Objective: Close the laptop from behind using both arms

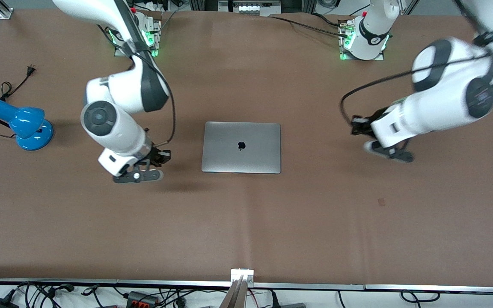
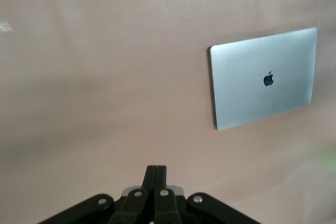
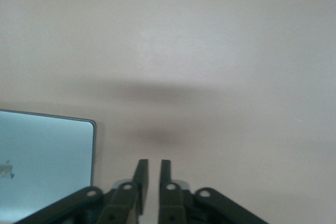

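Note:
The laptop [image 1: 241, 147] lies shut and flat on the brown table, its silver lid up with the black apple logo showing. It also shows in the left wrist view [image 2: 262, 80] and in the right wrist view [image 3: 44, 166]. My right gripper [image 1: 139, 175] hangs above the table beside the laptop, toward the right arm's end; its fingers [image 3: 140, 174] stand a narrow gap apart with nothing between them. My left gripper [image 1: 390, 152] hangs above the table toward the left arm's end, farther from the laptop; its fingers [image 2: 152, 174] are pressed together and hold nothing.
A blue desk lamp [image 1: 24, 124] with a black cord and plug [image 1: 30, 69] sits at the right arm's end of the table. The two arm bases [image 1: 362, 40] stand along the table's edge farthest from the front camera. A metal bracket [image 1: 242, 273] sits at the nearest edge.

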`<state>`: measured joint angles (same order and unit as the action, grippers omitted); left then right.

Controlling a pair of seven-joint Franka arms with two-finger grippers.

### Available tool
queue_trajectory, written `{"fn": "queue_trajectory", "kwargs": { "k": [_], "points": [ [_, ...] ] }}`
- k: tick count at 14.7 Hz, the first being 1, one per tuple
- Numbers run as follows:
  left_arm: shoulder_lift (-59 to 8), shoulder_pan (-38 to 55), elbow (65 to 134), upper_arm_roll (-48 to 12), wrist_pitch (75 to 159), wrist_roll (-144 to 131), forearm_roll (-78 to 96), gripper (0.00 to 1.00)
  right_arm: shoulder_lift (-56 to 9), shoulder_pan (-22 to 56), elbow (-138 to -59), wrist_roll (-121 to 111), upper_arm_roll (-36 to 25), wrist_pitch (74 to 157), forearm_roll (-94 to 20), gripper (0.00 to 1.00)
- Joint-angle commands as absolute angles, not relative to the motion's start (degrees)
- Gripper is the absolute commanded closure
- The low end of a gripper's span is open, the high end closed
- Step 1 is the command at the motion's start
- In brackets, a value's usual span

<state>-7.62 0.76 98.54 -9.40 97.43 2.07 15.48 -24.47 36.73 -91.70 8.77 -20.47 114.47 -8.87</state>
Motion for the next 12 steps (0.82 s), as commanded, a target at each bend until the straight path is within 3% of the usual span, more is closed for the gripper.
{"fn": "queue_trajectory", "kwargs": {
  "k": [1,3,6,9,10,12],
  "points": [
    [-1.6,1.8,100.2,-4.8,93.2,3.2,14.6,0.95,-19.2,36.8,-89.9,7.0,-24.7,108.7,-8.2,0.0],
    [-0.3,1.8,95.1,-3.5,88.9,2.6,11.9,0.93,-18.8,36.9,-85.0,6.7,-28.1,102.4,-8.2,0.0],
    [-0.4,1.9,89.6,-1.8,83.1,0.7,8.1,0.79,-19.2,35.6,-78.3,6.9,-30.7,95.2,-8.2,0.0],
    [-1.7,2.1,89.8,-1.9,83.4,-11.1,3.9,0.38,-19.2,35.1,-76.0,6.1,-34.4,95.1,-8.5,0.0],
    [-1.8,2.2,89.7,-2.3,83.5,-12.8,3.3,0.34,-19.2,33.6,-75.9,4.4,-34.5,94.8,-9.4,0.0],
    [-1.4,2.5,89.6,-3.2,83.4,-13.4,0.0,0.0,-18.8,27.1,-75.8,2.3,-30.1,95.4,-12.2,0.0]
  ]
}}
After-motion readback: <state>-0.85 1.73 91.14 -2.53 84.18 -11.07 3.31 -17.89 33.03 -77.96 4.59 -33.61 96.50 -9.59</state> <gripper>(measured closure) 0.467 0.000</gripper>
